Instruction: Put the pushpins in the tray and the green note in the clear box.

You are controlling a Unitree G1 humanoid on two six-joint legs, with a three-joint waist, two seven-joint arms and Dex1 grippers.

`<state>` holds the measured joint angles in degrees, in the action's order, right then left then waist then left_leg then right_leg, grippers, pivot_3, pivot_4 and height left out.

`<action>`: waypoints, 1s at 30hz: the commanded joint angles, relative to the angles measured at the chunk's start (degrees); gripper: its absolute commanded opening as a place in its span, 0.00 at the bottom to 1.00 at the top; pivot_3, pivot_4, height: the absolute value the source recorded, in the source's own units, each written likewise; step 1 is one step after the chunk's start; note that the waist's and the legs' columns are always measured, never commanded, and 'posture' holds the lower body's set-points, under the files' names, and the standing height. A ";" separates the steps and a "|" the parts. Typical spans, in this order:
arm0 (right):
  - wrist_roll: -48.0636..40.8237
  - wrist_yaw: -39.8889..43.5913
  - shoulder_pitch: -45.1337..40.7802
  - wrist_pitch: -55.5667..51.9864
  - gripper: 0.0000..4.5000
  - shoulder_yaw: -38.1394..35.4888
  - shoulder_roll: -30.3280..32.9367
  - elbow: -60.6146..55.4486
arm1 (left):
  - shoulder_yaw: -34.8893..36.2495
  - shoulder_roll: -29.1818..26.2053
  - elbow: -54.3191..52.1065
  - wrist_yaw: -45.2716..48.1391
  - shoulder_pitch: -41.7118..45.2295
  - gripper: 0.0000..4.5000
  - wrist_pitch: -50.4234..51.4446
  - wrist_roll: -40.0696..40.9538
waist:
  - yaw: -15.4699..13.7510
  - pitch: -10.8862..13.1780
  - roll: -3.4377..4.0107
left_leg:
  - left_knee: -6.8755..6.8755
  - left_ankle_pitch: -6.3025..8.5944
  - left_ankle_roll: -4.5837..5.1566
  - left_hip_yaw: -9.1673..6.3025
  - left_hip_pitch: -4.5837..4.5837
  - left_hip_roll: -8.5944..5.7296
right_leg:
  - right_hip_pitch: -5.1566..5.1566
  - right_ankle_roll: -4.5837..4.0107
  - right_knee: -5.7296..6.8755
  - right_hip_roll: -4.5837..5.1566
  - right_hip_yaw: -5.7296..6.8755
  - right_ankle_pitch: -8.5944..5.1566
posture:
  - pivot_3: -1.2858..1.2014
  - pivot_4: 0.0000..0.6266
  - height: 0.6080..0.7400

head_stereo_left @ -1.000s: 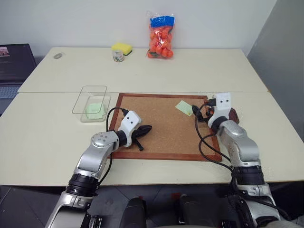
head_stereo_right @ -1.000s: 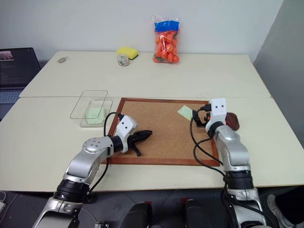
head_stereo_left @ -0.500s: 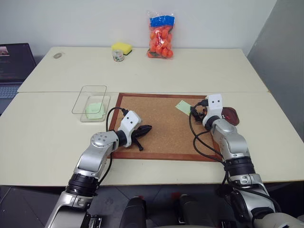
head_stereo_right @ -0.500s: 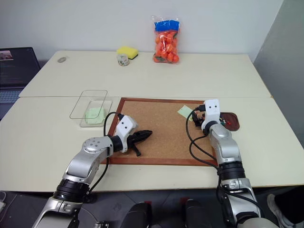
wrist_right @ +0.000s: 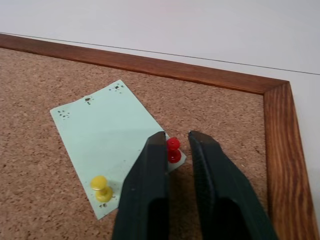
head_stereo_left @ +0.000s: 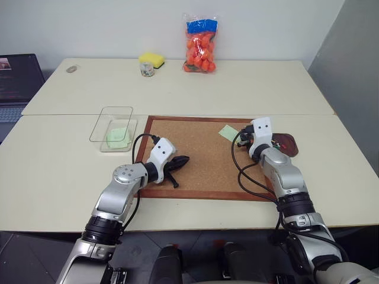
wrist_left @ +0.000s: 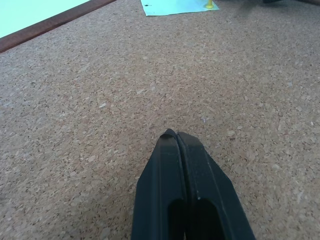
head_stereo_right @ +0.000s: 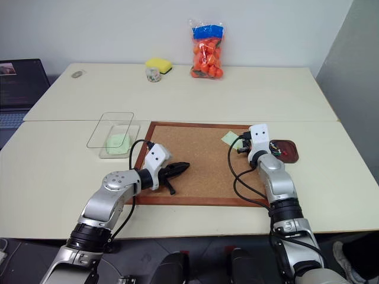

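Cork under everything: I take the corkboard (head_stereo_left: 204, 158) as my landmark. The green note (wrist_right: 112, 142) lies at its far right corner, held by a red pin (wrist_right: 173, 149) and a yellow pin (wrist_right: 102, 188). My right gripper (wrist_right: 179, 142) has its fingers nearly together about the red pin, which sits just ahead between the tips (contact I can't confirm). My left gripper (wrist_left: 176, 137) rests pressed together, empty, at the board's near left. The tray (head_stereo_left: 285, 143) sits just off the right edge.
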<state>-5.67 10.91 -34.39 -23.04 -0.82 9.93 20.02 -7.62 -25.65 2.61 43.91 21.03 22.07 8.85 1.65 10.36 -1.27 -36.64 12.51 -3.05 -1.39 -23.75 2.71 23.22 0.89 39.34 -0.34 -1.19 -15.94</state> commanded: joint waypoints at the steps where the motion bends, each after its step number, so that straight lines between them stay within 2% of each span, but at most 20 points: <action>1: -0.05 -0.12 -0.57 1.29 0.01 -0.96 0.25 -2.23 | -0.98 -0.24 -0.25 0.10 -0.97 0.00 0.85 -0.54 | 0.00 0.00 0.00 | 0.00 0.00 0.00 0.00 0.00 0.00 | 0.00 0.00 0.00 0.00 0.00 0.00 | 0.52 0.24 1.00; 13: -3.82 0.79 2.63 5.13 0.01 -3.50 -2.25 -10.02 | -1.27 -0.08 0.25 0.17 -1.11 0.00 0.59 -0.77 | -0.03 0.02 0.02 | 0.03 0.00 0.00 0.00 -0.02 0.00 | 0.02 0.00 -0.01 0.00 0.00 0.00 | 0.52 0.24 1.00; 21: -3.82 0.34 3.08 7.43 0.01 -4.24 -3.27 -10.95 | -1.37 -0.09 0.05 0.29 -1.25 0.00 0.87 -0.82 | 0.06 0.02 0.03 | 0.03 0.00 0.00 -0.01 -0.01 0.01 | 0.03 0.02 0.00 -0.01 0.01 -0.01 | 0.52 0.24 1.00; 30: -4.10 0.20 5.85 5.90 0.01 -6.86 -0.43 -16.92 | -1.48 0.02 -0.22 -0.04 -1.37 0.00 1.07 -0.74 | -0.05 0.02 0.03 | 0.03 0.00 0.00 0.00 -0.01 0.01 | 0.02 0.00 0.00 -0.01 0.00 0.00 | 0.52 0.24 1.00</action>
<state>-8.81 11.22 -29.59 -16.92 -5.34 7.46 8.51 -8.07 -25.56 2.13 43.90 20.78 22.02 8.82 1.61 10.38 -1.24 -36.62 12.51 -3.05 -1.39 -23.76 2.72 23.24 0.90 39.33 -0.35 -1.19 -15.94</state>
